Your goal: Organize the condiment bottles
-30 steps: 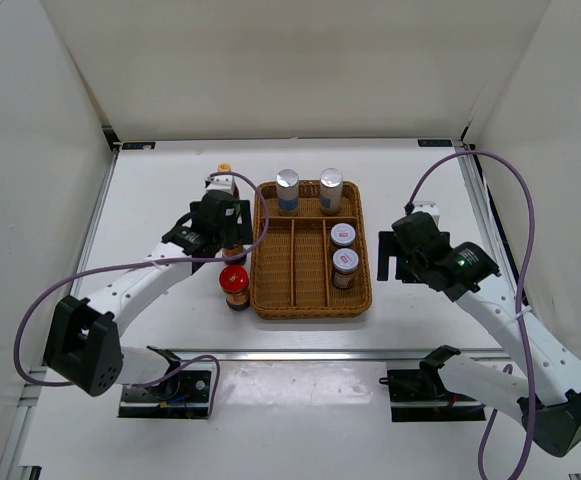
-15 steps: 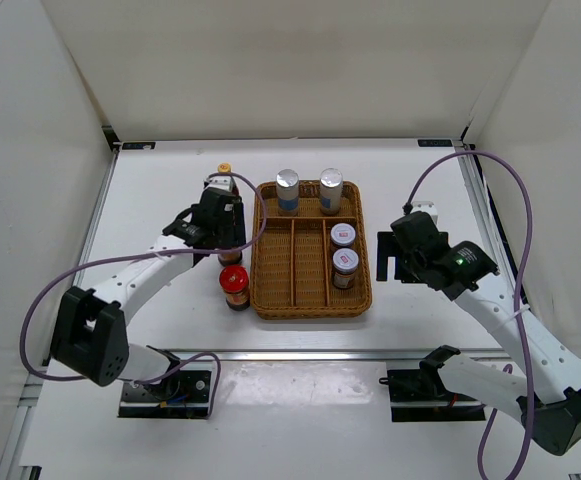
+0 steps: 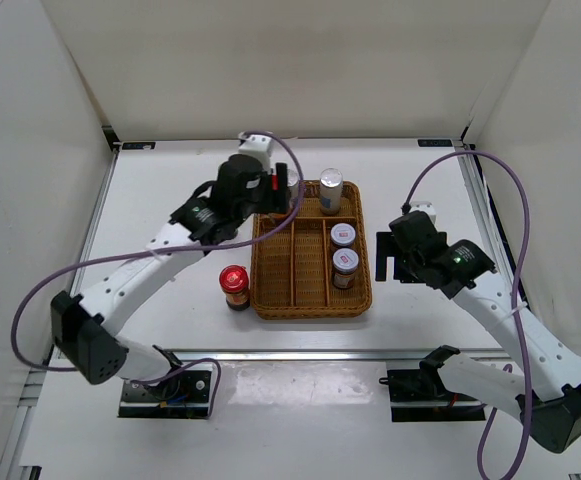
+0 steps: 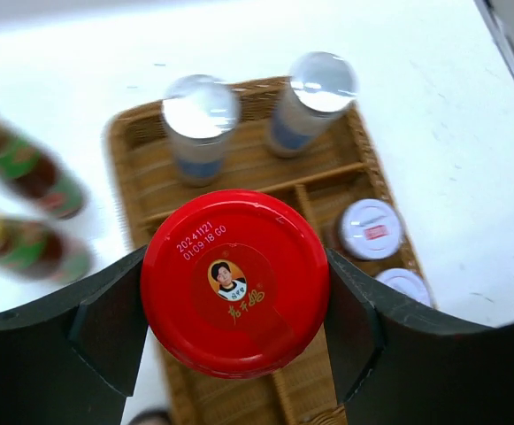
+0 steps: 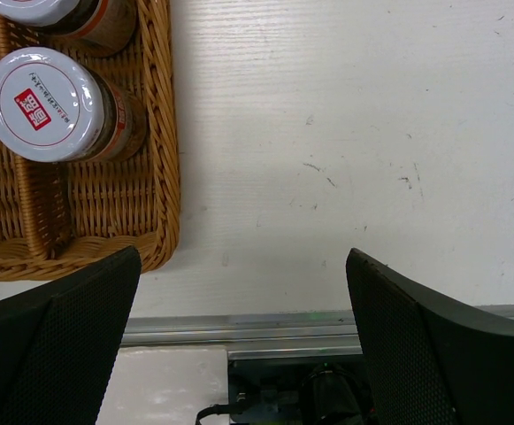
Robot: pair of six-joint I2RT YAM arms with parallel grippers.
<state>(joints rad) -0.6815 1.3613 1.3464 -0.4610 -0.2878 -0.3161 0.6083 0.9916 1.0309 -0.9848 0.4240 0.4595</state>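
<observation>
Wicker tray (image 3: 295, 270) — silver-capped bottles (image 4: 202, 106) behind, white-lidded jars (image 4: 371, 228) right.

I've got one red-lidded jar (image 4: 235, 283) upright in the left gripper (image 4: 235, 305), above the tray (image 3: 312, 312). Its twin (image 3: 235, 285) stands just left of the tray. Silver-capped bottles (image 4: 201, 115) (image 4: 318, 88) fill the far compartment and white-lidded jars (image 3: 343, 235) (image 3: 345, 263) the right one. Yellow-capped bottles (image 4: 26, 168) (image 4: 26, 246), blurred, sit outside to the left.
</observation>
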